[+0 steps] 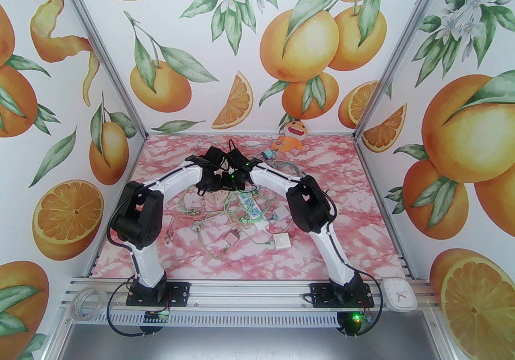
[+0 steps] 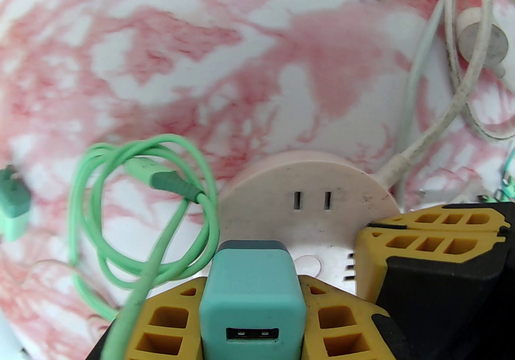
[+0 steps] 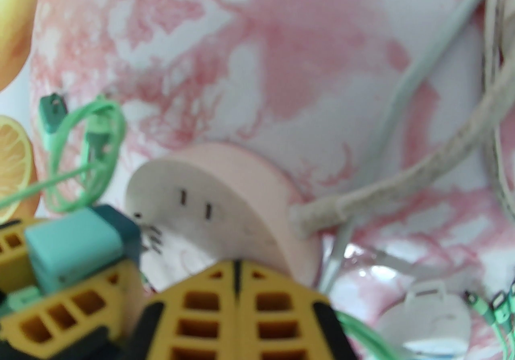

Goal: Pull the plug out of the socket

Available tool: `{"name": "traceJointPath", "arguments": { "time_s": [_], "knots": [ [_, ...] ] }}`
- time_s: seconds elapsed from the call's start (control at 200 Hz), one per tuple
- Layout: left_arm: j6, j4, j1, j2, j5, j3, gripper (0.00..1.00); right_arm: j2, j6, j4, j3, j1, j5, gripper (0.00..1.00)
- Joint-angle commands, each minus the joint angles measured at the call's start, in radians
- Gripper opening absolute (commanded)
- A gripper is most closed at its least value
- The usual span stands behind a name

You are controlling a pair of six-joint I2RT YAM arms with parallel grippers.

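My left claw [image 2: 249, 290] grips the teal plug [image 2: 251, 282], with the pink socket [image 2: 314, 181] just ahead.
My right claw [image 3: 237, 265], pinched shut, sits on the socket beside it; the left wrist view gives me the plug's USB port [image 2: 252, 334].

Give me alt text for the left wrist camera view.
The left gripper clamps a teal plug at the edge of a round pink socket; the shut right gripper rests on it. A green cable loops beside.

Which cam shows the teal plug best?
Left wrist: the teal plug sits centred and sharp in the left claw, USB port facing the lens, against the pink socket. Right wrist shows it blurred, side-on, at the left edge. Top external: the wrists cover it.
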Motion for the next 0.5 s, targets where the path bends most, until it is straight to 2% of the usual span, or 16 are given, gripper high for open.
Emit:
{"name": "traceJointPath", "arguments": {
  "time_s": [0.0,0.2,0.49],
  "knots": [
    [0.021,-0.024,-0.039,0.018,0.014,0.027,0.04,0.148,0.003,-0.230,-0.071,0.046,0.111,0.00],
    [-0.004,0.001,0.069,-0.043,0.102,0.026,0.05,0.146,0.000,-0.230,-0.067,0.047,0.111,0.00],
    [0.005,-0.006,0.277,-0.079,0.114,0.101,0.06,0.146,-0.006,-0.230,-0.054,0.046,0.108,0.00]
  ]
}}
